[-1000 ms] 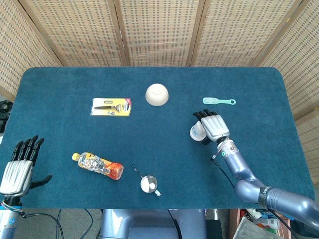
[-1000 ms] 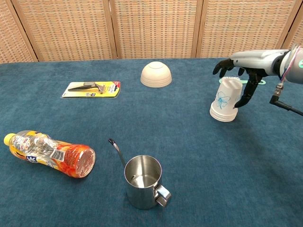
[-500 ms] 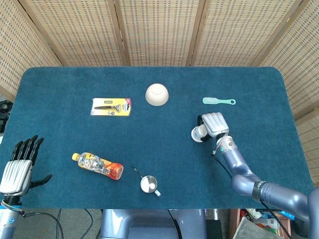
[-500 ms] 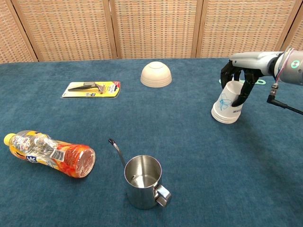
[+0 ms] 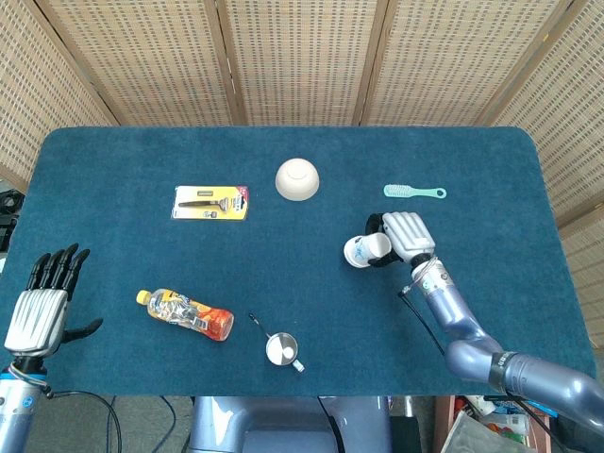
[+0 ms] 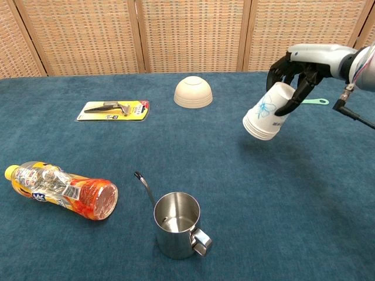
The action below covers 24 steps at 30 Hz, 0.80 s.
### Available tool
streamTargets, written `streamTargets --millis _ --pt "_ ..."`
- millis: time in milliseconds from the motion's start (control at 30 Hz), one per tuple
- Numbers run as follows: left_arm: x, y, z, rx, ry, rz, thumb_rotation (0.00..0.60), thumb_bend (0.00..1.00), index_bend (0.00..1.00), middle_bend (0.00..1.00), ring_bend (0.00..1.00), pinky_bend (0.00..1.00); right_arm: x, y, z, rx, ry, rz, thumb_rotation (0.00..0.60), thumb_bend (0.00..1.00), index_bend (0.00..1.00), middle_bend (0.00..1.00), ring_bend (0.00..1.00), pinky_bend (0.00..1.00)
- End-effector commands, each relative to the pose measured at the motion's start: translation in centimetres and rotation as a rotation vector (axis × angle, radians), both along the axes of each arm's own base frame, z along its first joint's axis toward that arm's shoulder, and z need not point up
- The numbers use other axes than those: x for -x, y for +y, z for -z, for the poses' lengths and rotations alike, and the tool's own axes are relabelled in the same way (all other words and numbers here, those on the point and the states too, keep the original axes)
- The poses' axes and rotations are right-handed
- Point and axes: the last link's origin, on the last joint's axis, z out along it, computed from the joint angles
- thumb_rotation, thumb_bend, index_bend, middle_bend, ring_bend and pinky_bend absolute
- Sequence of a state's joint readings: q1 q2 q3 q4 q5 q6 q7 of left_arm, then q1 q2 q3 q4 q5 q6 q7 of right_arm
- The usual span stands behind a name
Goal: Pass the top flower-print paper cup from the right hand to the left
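Fingers [image 6: 291, 100] of the right hand [image 6: 299, 73] grip the cup stack [image 6: 266, 112], now lifted off the table [image 6: 234, 193]

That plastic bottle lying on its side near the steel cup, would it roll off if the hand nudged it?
Probably, if pushed across its length: the bottle lies on its round side. The carpet-like table cover would likely slow it soon. It looks see-through and crinkled, so it may be light and give under a squeeze.
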<state>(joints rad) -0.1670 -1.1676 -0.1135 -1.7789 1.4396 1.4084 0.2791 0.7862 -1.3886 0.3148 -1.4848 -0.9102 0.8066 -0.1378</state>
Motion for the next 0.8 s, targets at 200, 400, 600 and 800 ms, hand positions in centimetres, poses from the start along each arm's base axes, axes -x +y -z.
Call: streamTargets --millis 200,400,600,800 --pt "-5.0 8.5 0.2 -0.048 -0.03 0.32 0.6 0.09 0.06 0.0 0.0 0.0 -2.5 0.6 -3.9 -0.114 -0.446 0.141 0.6 0.43 0.58 0.61 0.45 0.59" --pt "-9.2 12.3 2.5 -0.033 -0.045 0.447 0.6 0.09 0.19 0.02 0.0 0.0 -3.5 0.5 -4.1 -0.164 -0.593 0.204 0.6 0.44 0.58 0.61 0.45 0.59" --pt "-13.2 15.5 7.4 0.025 -0.09 0.554 0.6 0.09 0.24 0.06 0.0 0.0 -4.9 0.6 -4.3 -0.211 -0.709 0.266 0.6 0.45 0.58 0.61 0.45 0.59" --pt "-15.8 16.5 9.9 0.005 -0.122 0.639 0.6 0.09 0.3 0.06 0.0 0.0 -5.8 0.9 -4.2 -0.232 -0.756 0.303 0.6 0.46 0.58 0.62 0.45 0.59"
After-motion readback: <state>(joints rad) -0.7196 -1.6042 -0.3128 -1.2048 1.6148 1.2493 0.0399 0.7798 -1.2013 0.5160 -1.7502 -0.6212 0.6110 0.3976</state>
